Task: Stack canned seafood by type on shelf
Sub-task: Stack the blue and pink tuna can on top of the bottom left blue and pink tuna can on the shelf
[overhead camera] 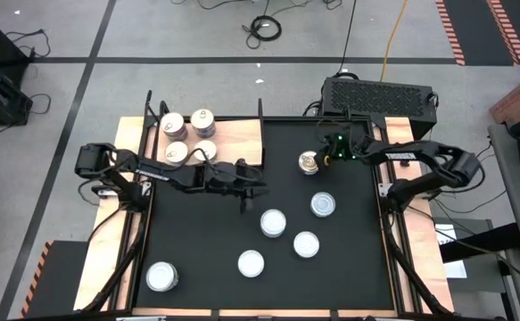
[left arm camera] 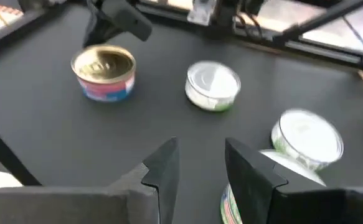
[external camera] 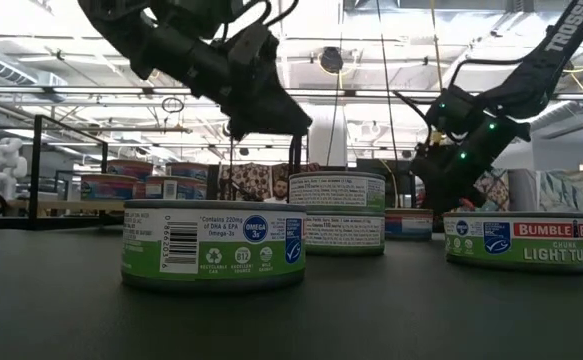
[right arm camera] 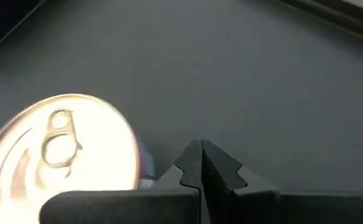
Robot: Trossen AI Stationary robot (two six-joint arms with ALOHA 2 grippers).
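Note:
Six tins [overhead camera: 188, 135] stand on the light wooden shelf [overhead camera: 242, 141] at the table's far left. A gold-topped tin [overhead camera: 309, 162] with a pull tab [right arm camera: 60, 140] sits on the black mat near its far edge. My right gripper [right arm camera: 201, 167] is shut and points down at the mat just beside it, a little apart from its rim. Several white-topped tins [overhead camera: 273, 222] lie scattered over the mat. My left gripper [left arm camera: 200, 163] hovers open above the mat's middle, left of these tins, with nothing between its fingers.
One white-topped tin [overhead camera: 161, 276] stands alone at the mat's near left corner. A black box [overhead camera: 377, 94] sits beyond the table's far right edge. Bare mat lies between the shelf and the scattered tins.

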